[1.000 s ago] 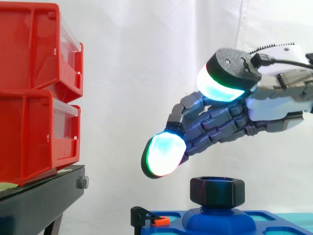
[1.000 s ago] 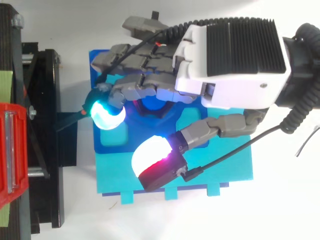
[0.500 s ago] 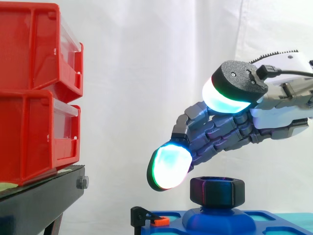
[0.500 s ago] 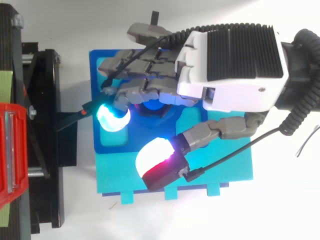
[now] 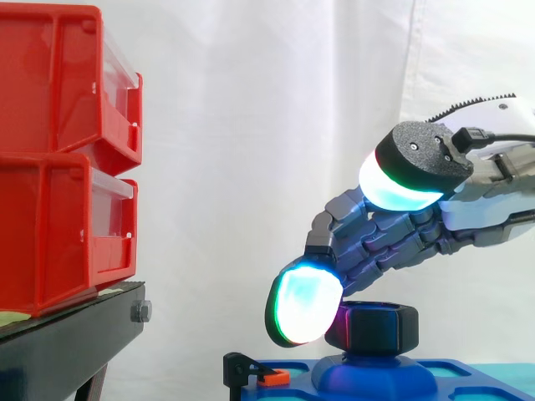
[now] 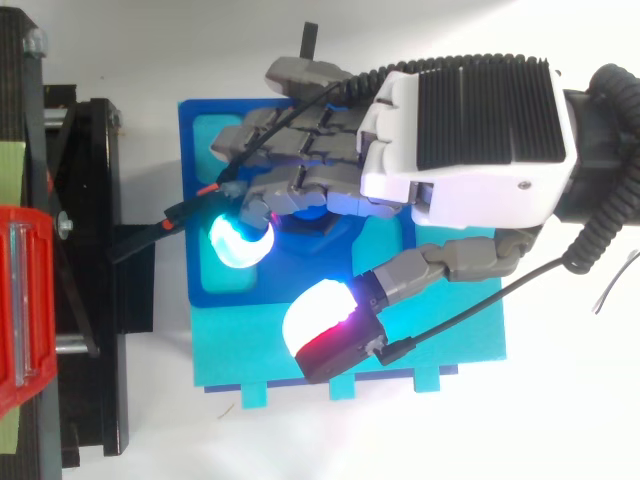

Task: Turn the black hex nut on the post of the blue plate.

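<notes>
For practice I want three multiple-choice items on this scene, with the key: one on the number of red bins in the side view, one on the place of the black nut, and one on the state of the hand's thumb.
1. How many red bins are stacked in the side view?
A. four; B. one; C. two
2. Where does the black hex nut sit?
A. on the post of the blue plate; B. inside a red bin; C. on top of the bins
3. How does the thumb pad of the hand stand?
A. pressed flat on the nut's top; B. raised above the nut, apart from it; C. tucked under the plate

Key:
1 C: one bin stands on another.
2 A: the nut rests on the blue post.
3 B: a clear gap separates the pad from the nut.
</notes>
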Available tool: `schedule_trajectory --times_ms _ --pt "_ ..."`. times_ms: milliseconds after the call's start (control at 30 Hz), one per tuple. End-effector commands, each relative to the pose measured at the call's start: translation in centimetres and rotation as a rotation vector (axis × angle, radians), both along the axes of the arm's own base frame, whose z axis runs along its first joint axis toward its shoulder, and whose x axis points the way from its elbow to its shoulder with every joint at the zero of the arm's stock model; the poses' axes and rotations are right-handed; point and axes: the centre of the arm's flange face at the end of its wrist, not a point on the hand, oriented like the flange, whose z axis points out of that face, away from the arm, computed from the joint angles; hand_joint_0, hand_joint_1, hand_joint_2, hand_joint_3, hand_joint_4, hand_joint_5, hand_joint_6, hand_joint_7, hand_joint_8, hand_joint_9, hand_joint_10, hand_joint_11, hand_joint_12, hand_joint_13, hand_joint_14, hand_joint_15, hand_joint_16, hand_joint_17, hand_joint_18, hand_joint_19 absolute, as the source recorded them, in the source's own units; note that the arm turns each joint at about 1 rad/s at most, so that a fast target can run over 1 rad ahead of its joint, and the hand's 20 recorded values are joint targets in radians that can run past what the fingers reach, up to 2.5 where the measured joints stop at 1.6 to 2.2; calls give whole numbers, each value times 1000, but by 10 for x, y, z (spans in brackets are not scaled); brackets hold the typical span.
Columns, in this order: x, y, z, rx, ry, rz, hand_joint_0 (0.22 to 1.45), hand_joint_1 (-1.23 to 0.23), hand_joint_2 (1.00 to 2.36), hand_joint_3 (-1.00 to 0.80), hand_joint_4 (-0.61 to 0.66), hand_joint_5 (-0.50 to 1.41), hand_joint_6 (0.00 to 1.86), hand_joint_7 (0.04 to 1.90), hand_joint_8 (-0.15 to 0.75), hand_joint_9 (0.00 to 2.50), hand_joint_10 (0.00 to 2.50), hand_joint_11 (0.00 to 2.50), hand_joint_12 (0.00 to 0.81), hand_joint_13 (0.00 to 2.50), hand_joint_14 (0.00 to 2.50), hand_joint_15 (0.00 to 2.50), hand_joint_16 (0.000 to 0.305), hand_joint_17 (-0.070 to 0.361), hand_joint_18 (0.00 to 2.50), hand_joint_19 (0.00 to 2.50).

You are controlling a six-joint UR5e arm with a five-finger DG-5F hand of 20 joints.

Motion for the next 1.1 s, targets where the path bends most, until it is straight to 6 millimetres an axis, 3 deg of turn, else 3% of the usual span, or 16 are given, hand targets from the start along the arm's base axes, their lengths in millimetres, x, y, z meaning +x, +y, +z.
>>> schedule_trajectory --times_ms 0,800,1067 --pt "-1 -1 -1 0 8 1 473 -218 1000 -500 201 -188 502 762 235 254 0 0 361 173 0 0 56 126 0 18" --pt "-5 -31 -1 15 1 43 472 -218 1000 -500 202 -187 502 761 236 257 0 0 360 180 0 0 56 126 0 21" --pt "-1 -46 -22 22 9 63 473 -219 1000 -500 201 -187 502 761 237 258 0 0 359 181 0 0 56 126 0 20"
